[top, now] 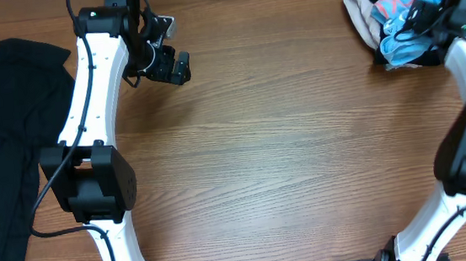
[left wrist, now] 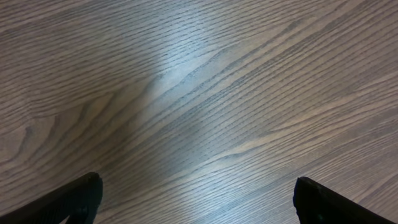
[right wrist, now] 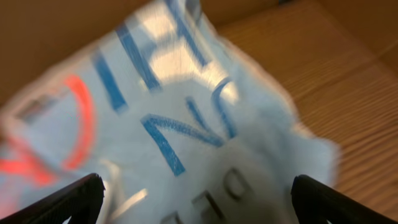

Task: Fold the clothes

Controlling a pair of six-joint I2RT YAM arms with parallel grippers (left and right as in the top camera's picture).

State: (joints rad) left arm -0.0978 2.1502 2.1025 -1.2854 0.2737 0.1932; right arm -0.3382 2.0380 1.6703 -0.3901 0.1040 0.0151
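Note:
The light blue T-shirt lies crumpled in a heap at the far right of the table, with red-orange print showing. In the right wrist view it fills the frame, with blue and red-orange lettering, blurred. My right gripper hangs over the heap, and its fingers are spread wide above the cloth, holding nothing. My left gripper is at the far left over bare wood, and its fingers are open and empty.
A large black garment lies flat along the left edge of the wooden table. A beige cloth lies under the T-shirt heap at the far right corner.

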